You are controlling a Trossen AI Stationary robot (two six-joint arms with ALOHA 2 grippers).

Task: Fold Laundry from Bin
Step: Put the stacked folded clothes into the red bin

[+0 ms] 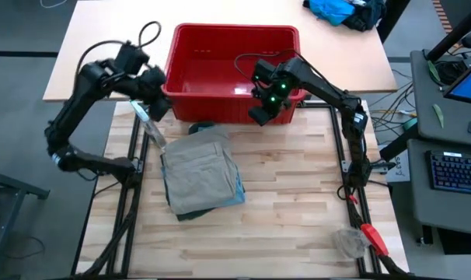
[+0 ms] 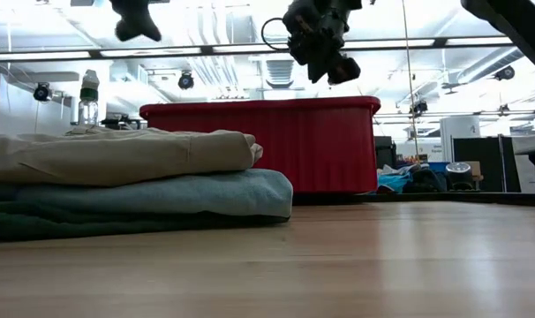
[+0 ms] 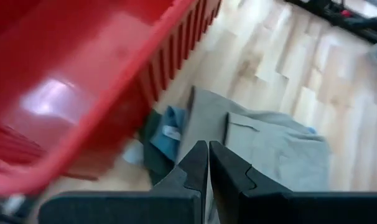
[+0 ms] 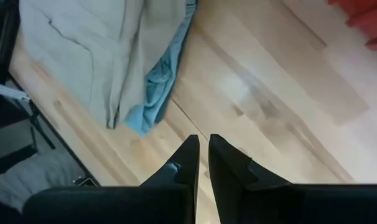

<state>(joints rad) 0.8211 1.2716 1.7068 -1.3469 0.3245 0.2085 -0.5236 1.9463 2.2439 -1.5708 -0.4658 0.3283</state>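
Observation:
The laundry lies folded in one stack (image 1: 200,175) on the wooden table, just in front of the red bin (image 1: 232,70). A khaki piece (image 2: 117,155) is on top, light blue denim (image 2: 162,194) is under it, and dark green cloth (image 2: 38,221) is at the bottom on the table. My left gripper (image 1: 159,109) hangs shut in the air beside the bin's left near corner, above the stack's far left. My right gripper (image 1: 260,117) hangs shut over the bin's near wall at its right end, to the right of the stack. Neither holds anything.
A clear bottle (image 1: 150,128) stands at the table's left edge near the stack. A bright blue cloth heap (image 1: 336,12) lies at the far right, beyond the bin. A red-handled tool (image 1: 373,237) and a clear object lie at the near right corner. Bare wood stretches right of the stack.

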